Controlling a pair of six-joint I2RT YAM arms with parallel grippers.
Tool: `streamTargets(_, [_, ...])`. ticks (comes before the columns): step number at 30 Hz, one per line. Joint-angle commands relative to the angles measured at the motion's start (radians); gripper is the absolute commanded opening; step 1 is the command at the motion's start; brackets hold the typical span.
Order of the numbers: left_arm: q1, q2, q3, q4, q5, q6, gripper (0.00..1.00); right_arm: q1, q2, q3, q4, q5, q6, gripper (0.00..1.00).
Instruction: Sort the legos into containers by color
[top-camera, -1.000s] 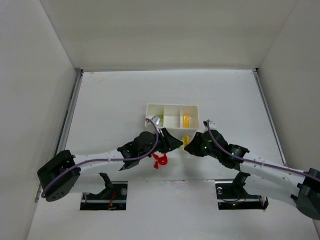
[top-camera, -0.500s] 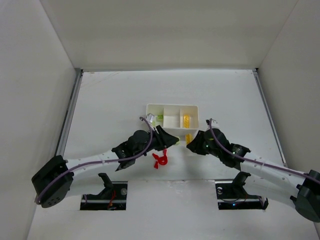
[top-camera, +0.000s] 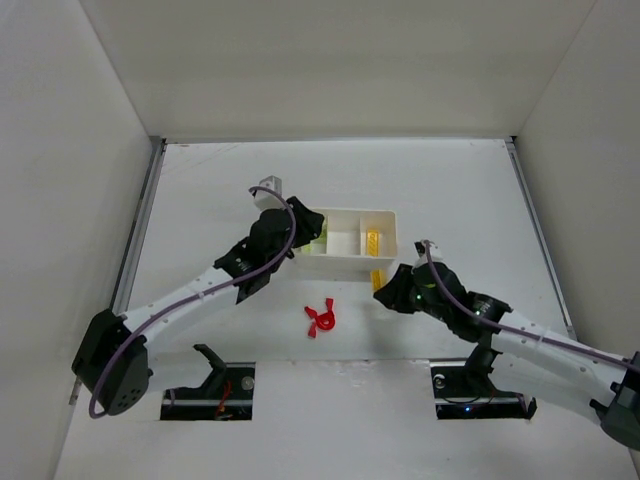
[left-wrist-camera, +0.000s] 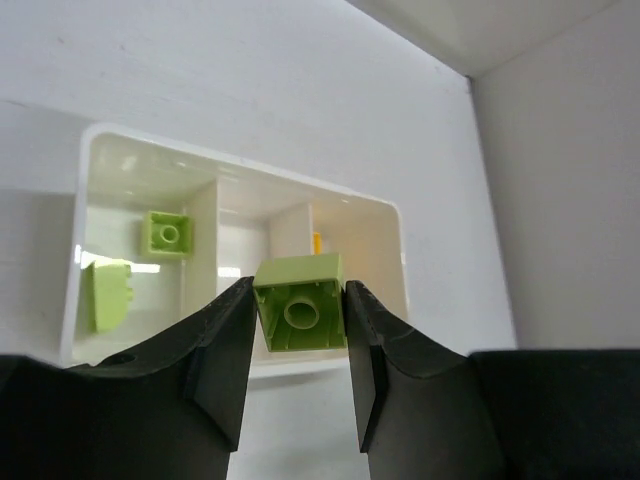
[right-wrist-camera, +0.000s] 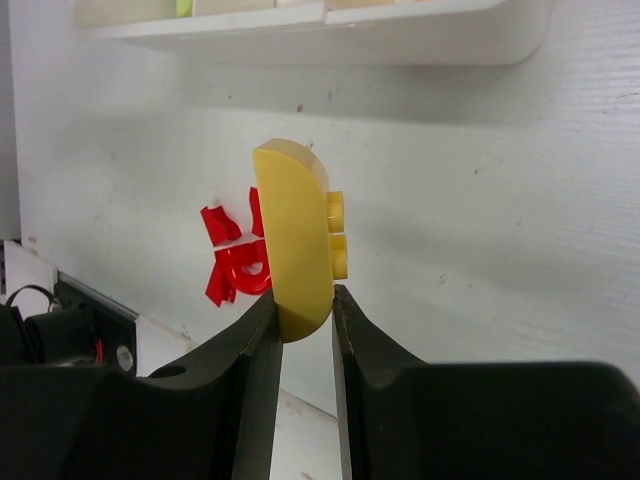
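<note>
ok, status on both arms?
Left gripper shut on green lego, at left end of tray. Right gripper shut on yellow lego, short of tray. Red legos loose on table. Nothing in the way.

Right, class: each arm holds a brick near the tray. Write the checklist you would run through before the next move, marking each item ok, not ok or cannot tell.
1. Hold of left gripper on green brick: ok.
2. The two bricks in the left compartment of the tray match its color: ok.
3. Held green brick straight above that compartment: cannot tell.
4. Hold of right gripper on yellow piece: ok.
5. A yellow brick lies in the right compartment: ok.
6. The red pieces sorted: not ok, they lie on the table.
</note>
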Motion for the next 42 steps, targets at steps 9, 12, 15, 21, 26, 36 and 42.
streamTargets(9, [-0.087,0.236,0.218,-0.273,-0.351,0.251,0.28,-0.017,-0.020,0.098,-0.016,0.024,-0.087,0.23])
streamTargets(12, [-0.098,0.283,0.240,-0.284,-0.364,0.274,0.32,-0.048,0.006,0.131,-0.005,0.022,-0.119,0.23])
streamTargets(15, [-0.095,0.296,0.241,-0.276,-0.359,0.276,0.43,-0.074,0.030,0.159,0.013,0.024,-0.138,0.23])
streamTargets(21, [-0.095,0.245,0.229,-0.256,-0.348,0.282,0.57,-0.163,0.142,0.220,0.071,0.042,-0.188,0.23])
streamTargets(26, [-0.132,0.132,0.200,-0.259,-0.301,0.290,0.58,-0.221,0.262,0.308,0.090,0.083,-0.257,0.24])
streamTargets(36, [-0.141,-0.163,-0.060,-0.340,-0.216,0.156,0.58,-0.263,0.441,0.421,0.122,0.083,-0.302,0.39])
streamTargets(42, [-0.115,-0.319,-0.186,-0.397,-0.210,0.109,0.56,-0.258,0.444,0.475,0.113,0.094,-0.319,0.50])
